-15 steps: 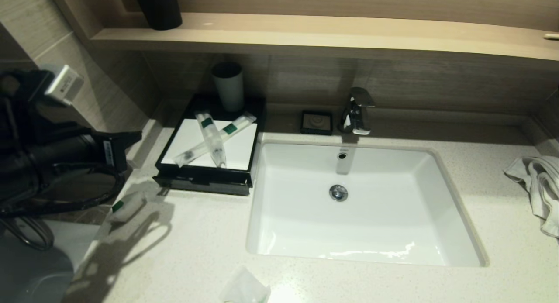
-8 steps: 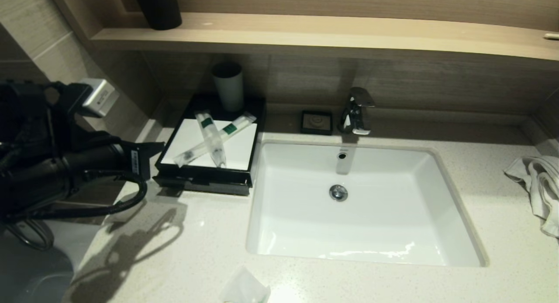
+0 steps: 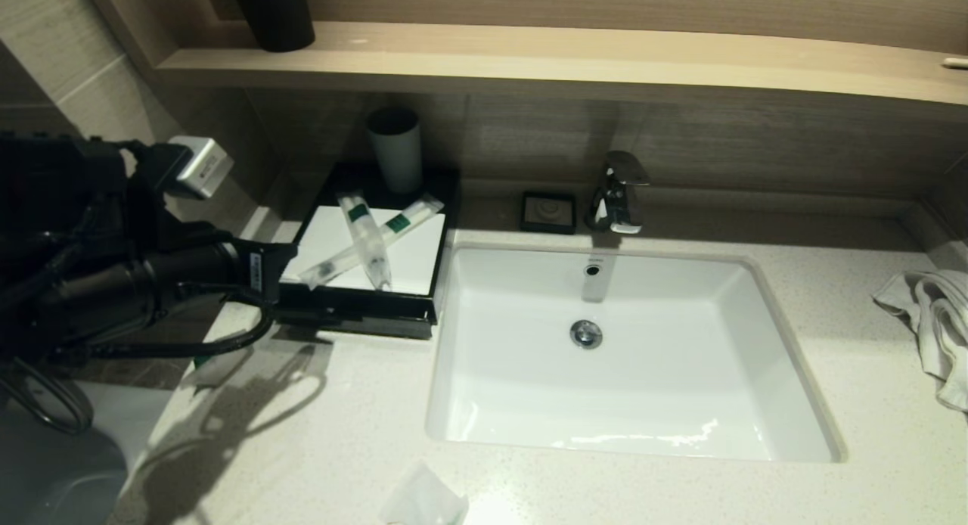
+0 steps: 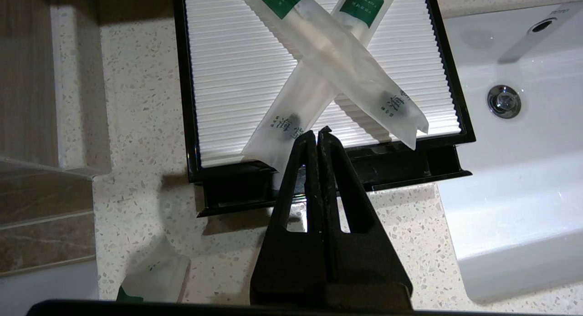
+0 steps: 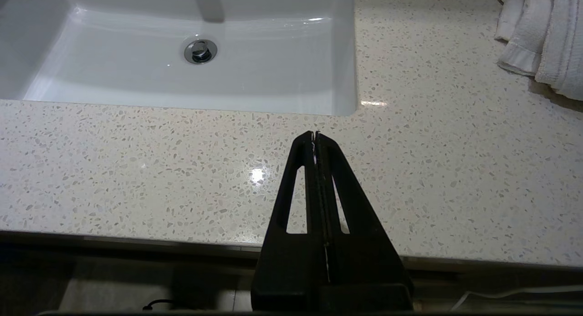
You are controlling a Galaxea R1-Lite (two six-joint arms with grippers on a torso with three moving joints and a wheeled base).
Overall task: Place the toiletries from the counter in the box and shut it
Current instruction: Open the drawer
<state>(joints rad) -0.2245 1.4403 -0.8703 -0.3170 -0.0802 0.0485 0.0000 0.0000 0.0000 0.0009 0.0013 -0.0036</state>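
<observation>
Left claw [image 4: 318, 133] closed, empty, over box [image 4: 319, 170]

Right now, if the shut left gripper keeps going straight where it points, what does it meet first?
Probably the flat black box at its front drawer edge, just below the frosted slim tubes; left gripper depth is unclear.

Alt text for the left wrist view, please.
The shut left hand hovers over the front edge of the black box, whose white top holds two crossed tubes. A small packet lies on the speckled counter nearby; the sink is beside the box.
</observation>
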